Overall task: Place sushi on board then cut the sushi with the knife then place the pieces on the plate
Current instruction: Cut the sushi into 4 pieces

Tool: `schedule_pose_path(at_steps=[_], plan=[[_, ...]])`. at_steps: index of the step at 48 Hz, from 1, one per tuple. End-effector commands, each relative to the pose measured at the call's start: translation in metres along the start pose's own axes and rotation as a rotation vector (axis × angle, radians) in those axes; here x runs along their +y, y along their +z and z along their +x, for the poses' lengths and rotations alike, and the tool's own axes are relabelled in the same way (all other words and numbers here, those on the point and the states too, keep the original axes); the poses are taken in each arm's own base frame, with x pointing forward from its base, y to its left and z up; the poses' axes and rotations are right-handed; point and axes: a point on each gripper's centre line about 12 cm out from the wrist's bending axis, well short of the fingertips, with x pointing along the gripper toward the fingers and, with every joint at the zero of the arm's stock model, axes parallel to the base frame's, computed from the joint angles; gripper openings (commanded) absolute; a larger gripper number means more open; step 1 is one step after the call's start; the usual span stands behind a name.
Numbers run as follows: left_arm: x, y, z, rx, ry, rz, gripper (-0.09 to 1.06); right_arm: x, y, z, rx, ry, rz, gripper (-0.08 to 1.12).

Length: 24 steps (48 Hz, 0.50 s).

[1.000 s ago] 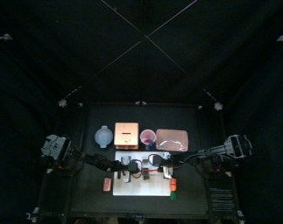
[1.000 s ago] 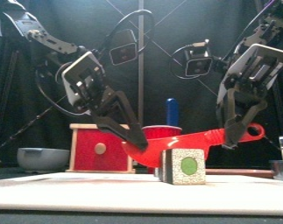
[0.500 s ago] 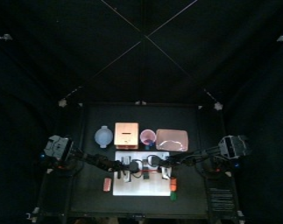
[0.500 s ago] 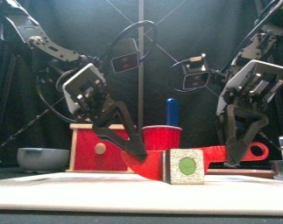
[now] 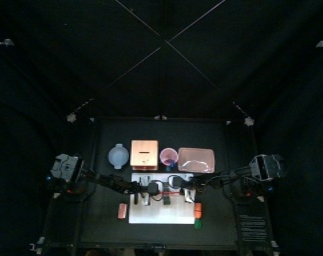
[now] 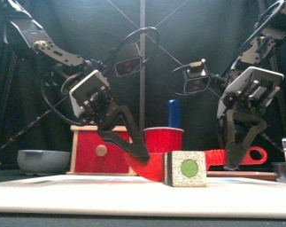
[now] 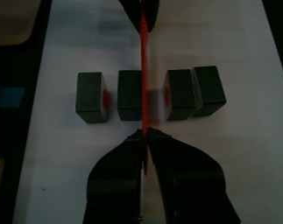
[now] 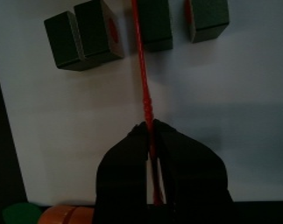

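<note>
Knife [image 7: 145, 70] red, clamped both ends — L pincer [image 7: 145, 137], R pincer [image 8: 151, 131]; blade btwn sushi blocks [image 7: 95, 94].

4 sushi blocks [image 6: 188, 168] on white board [image 6: 62, 191], red knife [image 6: 224, 165] between

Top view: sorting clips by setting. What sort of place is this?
Probably a robot test booth staged as a toy kitchen: black curtains, a black table, left gripper and right gripper holding a red toy knife between sushi blocks on a white cutting board.
</note>
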Motion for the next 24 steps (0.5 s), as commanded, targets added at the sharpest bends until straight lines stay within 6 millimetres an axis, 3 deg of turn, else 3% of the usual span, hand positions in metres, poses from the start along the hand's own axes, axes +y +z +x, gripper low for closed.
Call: schedule_pose_path(at_steps=[1, 17, 24], plan=[[0.000, 0.018, -0.004, -0.050, -0.002, -0.001, 0.51, 0.005, 0.017, -0.014, -0.063, 0.017, 0.004, 0.33], [-0.008, 0.051, -0.031, -0.155, -0.034, 0.025, 0.50, 0.017, 0.032, -0.043, -0.126, 0.056, -0.015, 0.33], [-0.018, 0.054, -0.037, -0.170, -0.057, 0.035, 0.50, 0.024, 0.031, -0.051, -0.145, 0.075, -0.019, 0.33]])
